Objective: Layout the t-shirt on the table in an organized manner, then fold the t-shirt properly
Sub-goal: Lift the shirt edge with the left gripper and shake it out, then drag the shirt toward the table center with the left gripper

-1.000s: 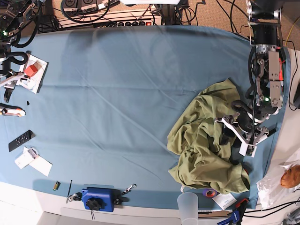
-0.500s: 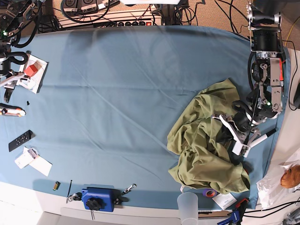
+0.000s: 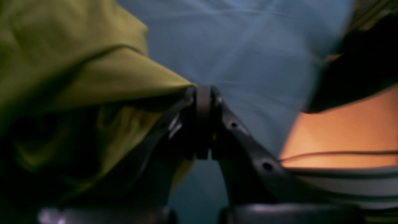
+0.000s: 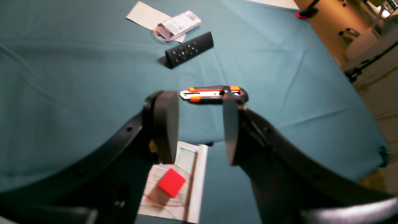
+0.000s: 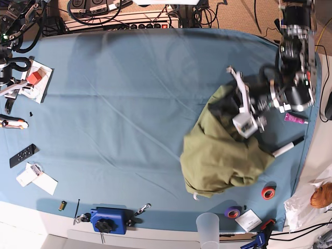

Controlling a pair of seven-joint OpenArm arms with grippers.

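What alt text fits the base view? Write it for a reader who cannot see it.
Overhead view: the left gripper, jaws shut on a bunched olive-green t-shirt, lifts one edge of it above a teal-covered table. A remote, a utility knife and a red block lie near the opposite end, and two tape rolls lie beside the shirt.

left pincer [image 3: 203, 124] clamped, right pincer [image 4: 197, 124] agape
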